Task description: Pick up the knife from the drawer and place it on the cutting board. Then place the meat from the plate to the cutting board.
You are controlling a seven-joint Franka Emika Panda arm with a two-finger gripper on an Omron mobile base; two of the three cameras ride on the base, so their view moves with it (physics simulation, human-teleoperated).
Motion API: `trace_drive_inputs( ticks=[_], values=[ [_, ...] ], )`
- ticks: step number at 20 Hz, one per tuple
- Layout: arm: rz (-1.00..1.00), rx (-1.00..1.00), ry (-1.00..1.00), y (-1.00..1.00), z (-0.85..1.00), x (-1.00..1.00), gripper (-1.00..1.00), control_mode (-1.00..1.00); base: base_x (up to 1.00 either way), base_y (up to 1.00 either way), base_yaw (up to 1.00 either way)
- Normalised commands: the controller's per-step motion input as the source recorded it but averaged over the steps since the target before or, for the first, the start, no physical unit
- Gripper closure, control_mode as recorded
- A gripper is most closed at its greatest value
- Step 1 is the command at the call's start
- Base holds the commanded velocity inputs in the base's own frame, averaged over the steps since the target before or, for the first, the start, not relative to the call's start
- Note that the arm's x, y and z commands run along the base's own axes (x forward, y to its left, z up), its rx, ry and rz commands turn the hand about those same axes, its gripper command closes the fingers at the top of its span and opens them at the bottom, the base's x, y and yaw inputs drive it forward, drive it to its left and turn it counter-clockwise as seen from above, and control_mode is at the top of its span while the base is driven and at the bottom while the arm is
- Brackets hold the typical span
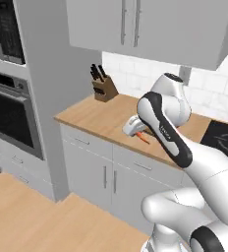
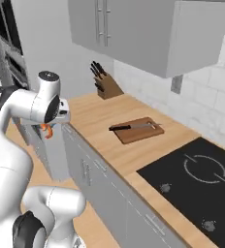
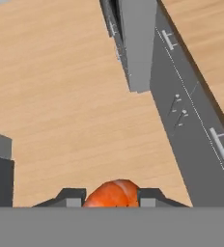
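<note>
My gripper [image 3: 112, 198] is shut on the meat [image 3: 115, 189], a small orange-red curled piece wedged between the two dark fingertips. The hand hangs just off the counter's front edge, over the wooden floor. From the right base view the meat [image 2: 46, 130] dangles under the gripper [image 2: 54, 125]. In the left base view it [image 1: 143, 138] shows by the white hand [image 1: 134, 127]. The knife [image 2: 133, 127], black handle and grey blade, lies across the brown cutting board [image 2: 142, 133] on the counter. The drawer fronts [image 1: 82, 140] under the counter are all pushed in. The plate is hidden.
A wooden knife block [image 2: 106, 86] stands at the counter's back by the wall. A black stovetop [image 2: 201, 174] lies to the right of the board. Wall cabinets [image 2: 134, 29] hang above the counter, and an oven column [image 1: 8, 113] stands at the left.
</note>
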Motion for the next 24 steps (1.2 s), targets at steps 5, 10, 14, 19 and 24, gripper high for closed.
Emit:
trace_drive_inputs(
  ticks=[5,10,14,19,24],
  values=[
    [0.00,0.00,0.00,0.00,0.00,0.00,1.00,1.00,0.00,0.05,-0.71],
    [0.00,0.00,0.00,0.00,0.00,0.00,1.00,1.00,0.00,0.09,-0.83],
    [0.00,0.00,0.00,0.00,0.00,0.00,1.00,1.00,-0.11,0.57,-0.74],
    [0.00,0.00,0.00,0.00,0.00,0.00,1.00,1.00,-0.22,0.80,-0.63],
    [0.00,0.00,0.00,0.00,0.00,0.00,1.00,1.00,-0.21,0.88,-0.59]
  ],
)
